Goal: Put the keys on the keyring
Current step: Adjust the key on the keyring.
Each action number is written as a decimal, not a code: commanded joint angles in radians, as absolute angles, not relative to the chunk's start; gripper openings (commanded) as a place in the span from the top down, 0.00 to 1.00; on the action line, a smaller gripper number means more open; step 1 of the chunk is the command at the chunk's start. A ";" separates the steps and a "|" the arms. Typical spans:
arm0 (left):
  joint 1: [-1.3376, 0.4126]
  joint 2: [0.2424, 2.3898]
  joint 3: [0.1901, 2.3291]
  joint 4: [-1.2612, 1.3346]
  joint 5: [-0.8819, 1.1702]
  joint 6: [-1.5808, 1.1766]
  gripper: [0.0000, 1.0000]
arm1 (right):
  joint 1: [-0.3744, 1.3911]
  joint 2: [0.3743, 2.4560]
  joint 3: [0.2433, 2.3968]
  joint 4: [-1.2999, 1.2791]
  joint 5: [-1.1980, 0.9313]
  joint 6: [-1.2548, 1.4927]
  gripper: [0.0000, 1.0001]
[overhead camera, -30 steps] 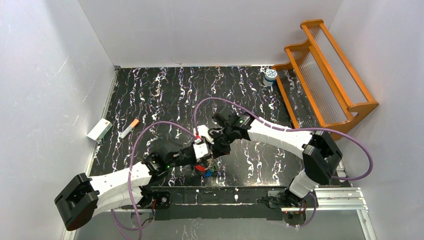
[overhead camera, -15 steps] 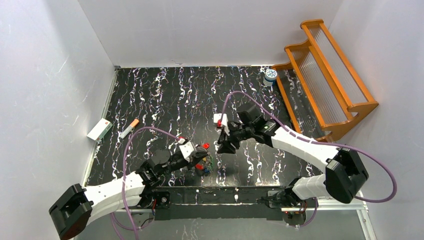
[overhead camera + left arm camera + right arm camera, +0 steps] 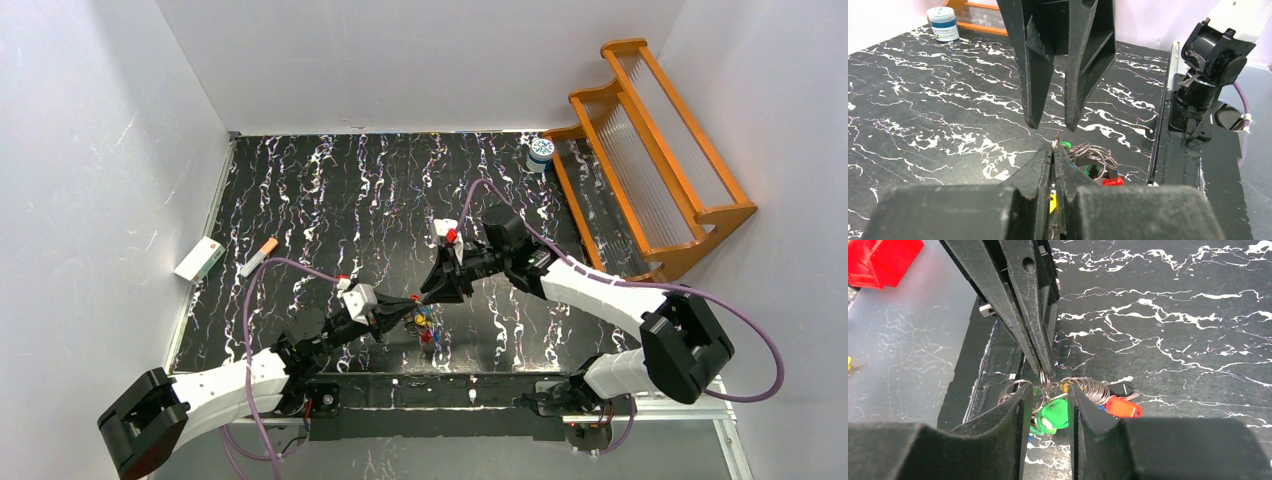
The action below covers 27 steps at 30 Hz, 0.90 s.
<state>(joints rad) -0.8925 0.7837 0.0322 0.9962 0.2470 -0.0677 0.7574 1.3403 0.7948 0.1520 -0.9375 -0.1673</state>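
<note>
The open right claw (image 3: pixel 1046 390) has come back around the keyring (image 3: pixel 1090 388), pinched tight by the left claw (image 3: pixel 1054 147), so threading keys (image 3: pixel 1054 416) can go on.

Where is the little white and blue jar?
In the top view, the round white-and-blue jar stands at the far right of the black marbled table, beside the orange wooden rack.

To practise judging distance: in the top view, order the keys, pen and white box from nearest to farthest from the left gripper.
1. Keys, at the tips of the left gripper.
2. Pen, off to the left.
3. White box, farther left, by the wall.
</note>
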 commanded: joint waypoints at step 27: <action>-0.896 0.772 0.034 1.078 0.233 -0.094 1.00 | 0.756 1.425 0.762 0.303 -1.031 -0.123 0.71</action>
